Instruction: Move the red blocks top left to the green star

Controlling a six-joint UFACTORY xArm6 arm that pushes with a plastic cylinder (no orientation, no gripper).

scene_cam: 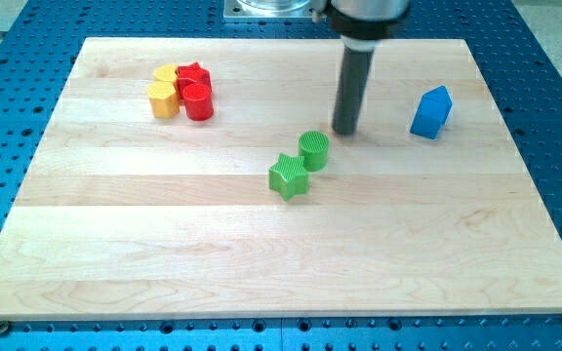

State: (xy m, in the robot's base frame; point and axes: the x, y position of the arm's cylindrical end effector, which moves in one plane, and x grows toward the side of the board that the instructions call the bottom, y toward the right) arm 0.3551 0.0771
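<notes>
Two red blocks sit at the view's upper left: a red star and, just below it, a red round block. They touch two yellow blocks on their left. The green star lies near the board's middle, touching a green cylinder at its upper right. My tip rests on the board just right of the green cylinder, far to the right of the red blocks.
Two touching blue blocks, a cube and a triangle behind it, stand at the view's right, right of my tip. The wooden board lies on a blue perforated table.
</notes>
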